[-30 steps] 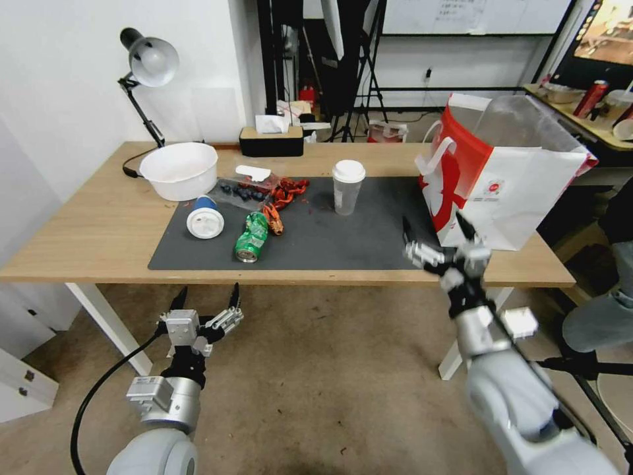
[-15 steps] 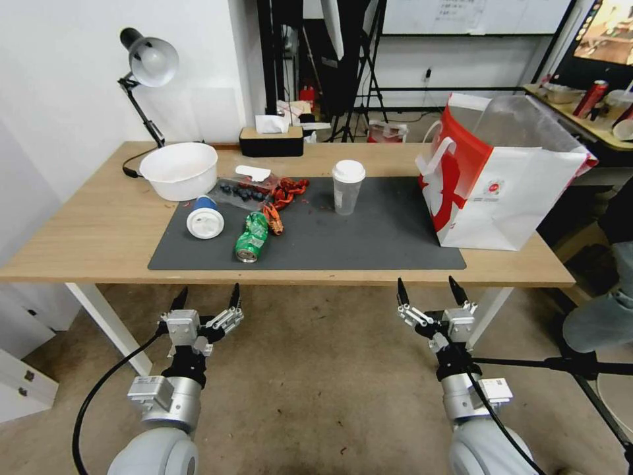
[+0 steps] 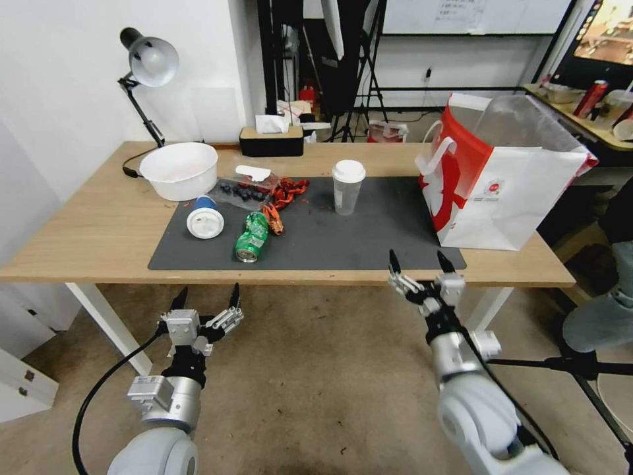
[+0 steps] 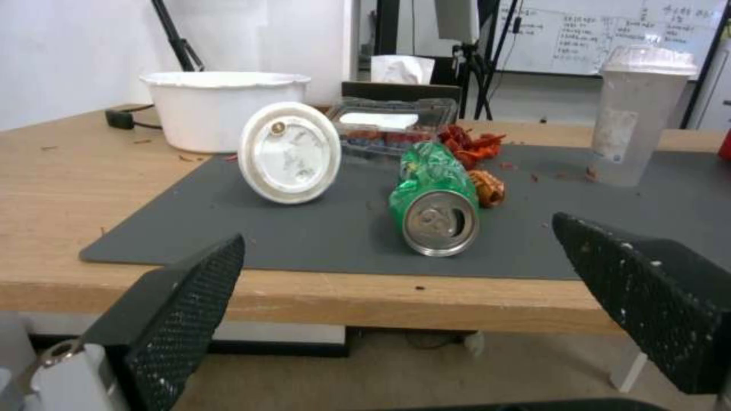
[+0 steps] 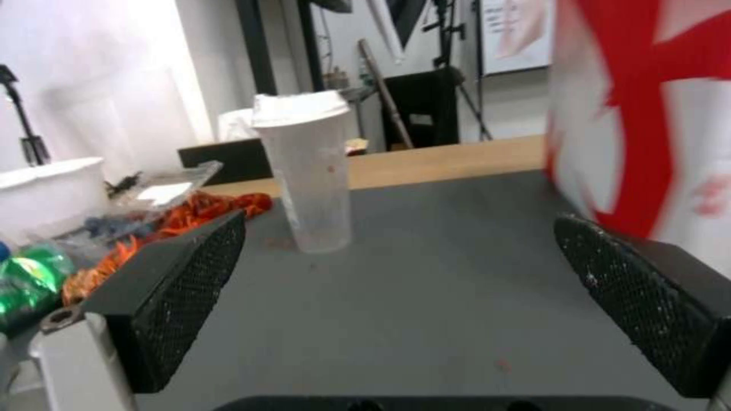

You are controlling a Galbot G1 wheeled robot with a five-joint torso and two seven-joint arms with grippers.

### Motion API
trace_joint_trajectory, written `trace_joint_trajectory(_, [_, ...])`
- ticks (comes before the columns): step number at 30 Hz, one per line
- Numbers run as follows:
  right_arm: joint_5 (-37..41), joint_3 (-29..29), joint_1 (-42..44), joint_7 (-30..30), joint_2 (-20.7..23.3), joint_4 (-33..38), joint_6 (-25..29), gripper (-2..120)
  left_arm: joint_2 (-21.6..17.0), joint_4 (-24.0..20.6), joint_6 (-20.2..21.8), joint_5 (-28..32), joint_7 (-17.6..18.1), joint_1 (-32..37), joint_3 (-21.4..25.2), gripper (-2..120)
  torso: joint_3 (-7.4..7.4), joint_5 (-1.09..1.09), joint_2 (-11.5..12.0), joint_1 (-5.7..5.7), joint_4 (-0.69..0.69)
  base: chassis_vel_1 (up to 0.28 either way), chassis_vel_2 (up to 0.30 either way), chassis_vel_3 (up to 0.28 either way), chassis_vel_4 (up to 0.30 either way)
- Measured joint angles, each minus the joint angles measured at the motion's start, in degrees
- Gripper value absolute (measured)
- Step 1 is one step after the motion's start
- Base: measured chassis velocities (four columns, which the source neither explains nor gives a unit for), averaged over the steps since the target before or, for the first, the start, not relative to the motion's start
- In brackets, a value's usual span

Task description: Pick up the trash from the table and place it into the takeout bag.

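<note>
My right gripper – pincers spread, empty – faces the clear cup at 11 o'clock; a fast reach could topple it.

head high, wrists low facing table

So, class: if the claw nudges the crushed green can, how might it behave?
The crushed green can lies on its side, so it may roll unevenly. Its dented body probably yields under squeezing. It looks open, likely empty and light.
</note>
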State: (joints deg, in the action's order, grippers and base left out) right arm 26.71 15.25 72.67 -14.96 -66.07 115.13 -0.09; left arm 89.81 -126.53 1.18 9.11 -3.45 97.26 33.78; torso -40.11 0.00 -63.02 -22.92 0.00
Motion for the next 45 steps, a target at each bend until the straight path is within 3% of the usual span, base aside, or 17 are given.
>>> trace_joint_trajectory(6, [4.80,-2.95,-8.26,0.90,0.34,-5.21,-2.59,100,0.20,-0.01,0.04,-0.03,-0.02,0.04,0.15,100,0.00,0.00,0.00,0.00,0.00,0.000,0.000,0.000,0.000])
trace_joint_trajectory(9, [8.03,-5.58,-14.72,2.71,0.39,-11.03,-4.22,100,0.52,0.05,0.04,-0.14,-0.02,0.05,0.18,100,0.00,-0.01,0.00,-0.01,0.00,0.000,0.000,0.000,0.000])
trace_joint_trajectory(13, [9.40,-7.15,-18.30,3.39,0.41,-14.29,-5.11,100,0.73,0.10,0.04,-0.25,-0.03,0.09,0.18,100,0.00,0.01,0.00,0.00,-0.01,0.000,0.000,0.000,0.000])
trace_joint_trajectory(22, [12.04,-14.57,-33.82,5.97,-1.00,-28.86,-6.07,100,1.16,0.16,-0.43,-0.49,0.03,0.57,0.79,100,0.00,-0.01,0.00,-0.01,0.01,0.000,0.000,0.000,0.000])
trace_joint_trajectory(45, [10.32,-20.99,-43.79,6.80,-7.08,-44.47,-3.00,97,1.88,1.17,-1.76,-0.67,0.20,0.69,1.09,100,0.00,-0.01,-0.01,-0.01,0.00,0.000,0.000,0.000,0.000])
